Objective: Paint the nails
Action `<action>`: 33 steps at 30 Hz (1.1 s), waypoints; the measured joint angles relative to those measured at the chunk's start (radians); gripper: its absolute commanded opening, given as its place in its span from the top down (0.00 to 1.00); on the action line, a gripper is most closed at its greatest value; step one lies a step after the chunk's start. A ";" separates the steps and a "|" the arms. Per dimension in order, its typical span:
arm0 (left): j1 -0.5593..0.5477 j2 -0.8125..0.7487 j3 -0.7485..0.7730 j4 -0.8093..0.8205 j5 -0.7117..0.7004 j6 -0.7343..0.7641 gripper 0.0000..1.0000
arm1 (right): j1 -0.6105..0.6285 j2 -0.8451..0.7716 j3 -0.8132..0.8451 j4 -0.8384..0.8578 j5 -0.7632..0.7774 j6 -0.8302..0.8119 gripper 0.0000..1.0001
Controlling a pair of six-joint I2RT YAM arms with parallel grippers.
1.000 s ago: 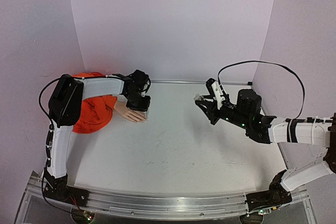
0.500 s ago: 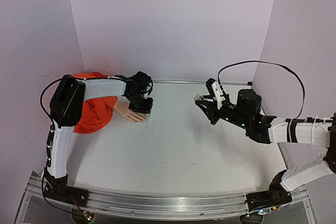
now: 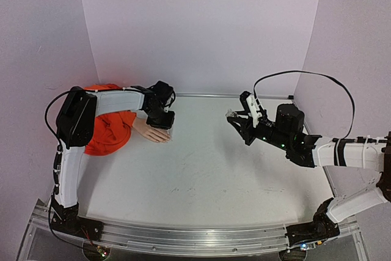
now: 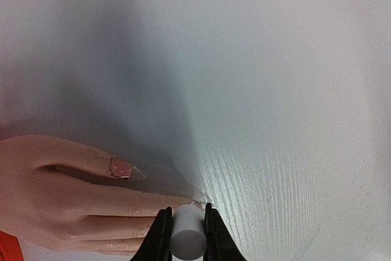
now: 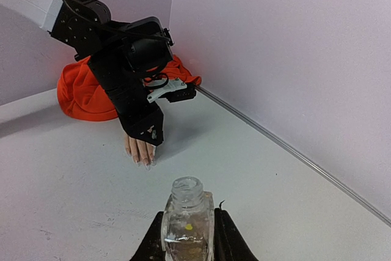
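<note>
The mannequin hand (image 3: 149, 131) is lying palm down at the far left of the counter (image 3: 201, 175), close to the corner where the left wall is meeting the back wall (image 3: 201, 29). Its orange sleeve (image 3: 110, 129) is bunching up toward that corner, leaving little room behind it. The nails (image 4: 121, 168) are pointing out toward the counter's open middle, and in the left wrist view one of them is showing a pinkish, speckled coat. The left fingers (image 3: 164, 123) are hanging right over the fingertip end of the hand, pressing tightly on a small white cylinder (image 4: 186, 236); whether anything is touching a nail cannot be told. The right fingers (image 3: 234, 118) are sitting well apart on the right half, clamping narrowly around a small clear bottle (image 5: 186, 215) that is standing upright with its neck uncapped. A wide bare stretch of counter is lying between the two arms and reaching forward to the metal rail (image 3: 195, 236) that is carrying both bases at the near edge. The right arm is running close along the right wall, with a black cable (image 3: 305, 74) looping above it. The counter is showing white, faintly scuffed, with fine parallel lines up close. Pale lilac walls are closing it in on three sides.
</note>
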 measured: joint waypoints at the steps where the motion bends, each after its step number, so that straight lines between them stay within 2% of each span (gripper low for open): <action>1: 0.001 0.000 0.000 0.000 0.000 0.000 1.00 | 0.000 0.000 0.000 0.000 0.000 0.000 1.00; 19: -0.002 0.014 0.000 0.000 0.075 -0.004 1.00 | 0.000 0.000 0.000 0.000 0.000 0.000 1.00; 33: -0.003 -0.019 -0.010 0.000 0.000 0.005 1.00 | 0.000 0.000 0.000 0.000 -0.003 0.003 1.00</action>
